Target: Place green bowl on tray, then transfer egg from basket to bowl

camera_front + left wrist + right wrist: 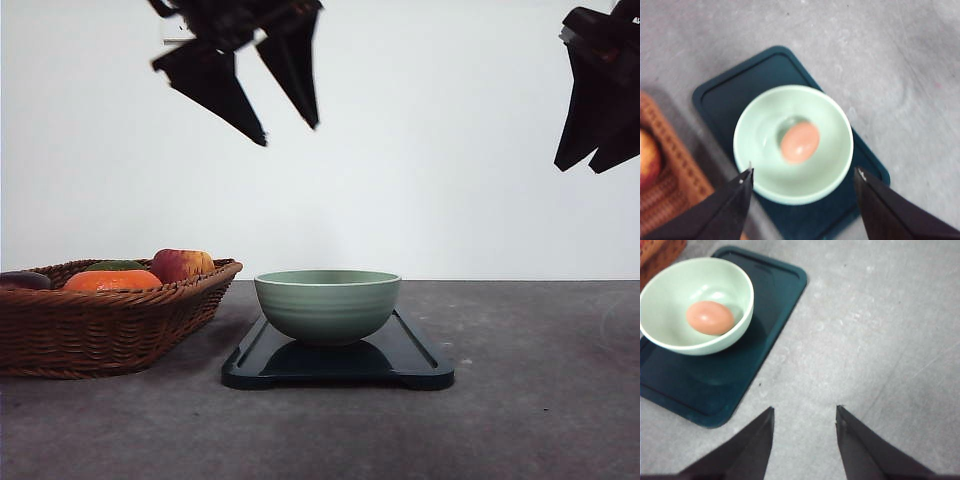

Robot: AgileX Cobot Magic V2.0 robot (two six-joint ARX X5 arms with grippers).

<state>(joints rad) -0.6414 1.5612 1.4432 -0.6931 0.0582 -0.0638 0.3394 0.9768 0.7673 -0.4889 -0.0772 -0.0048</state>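
The green bowl [327,304] sits on the dark tray [420,362], roughly centred across it, and the brown egg [799,142] lies at the bottom of the bowl. By these views both parts of the task look done.

The left gripper [291,128] hangs high above the table, at about 11 o'clock from the bowl in the front view, its fingers spread wide and empty; in its wrist view the bowl lies between the fingertips [746,176]. The right gripper [585,165] hovers high at about 2 o'clock from the bowl, also empty. Its fingers stand apart in its wrist view, over bare grey table [880,330], well clear of the tray.

The wicker basket [100,325] rests at 9 o'clock from the tray, near it, holding an apple [181,264], an orange fruit [112,281] and other produce.

What remains, as I judge it, is a clean withdrawal: lift the left arm straight up before swinging away, keeping the fingers open so nothing clips the bowl's rim or jolts the egg.
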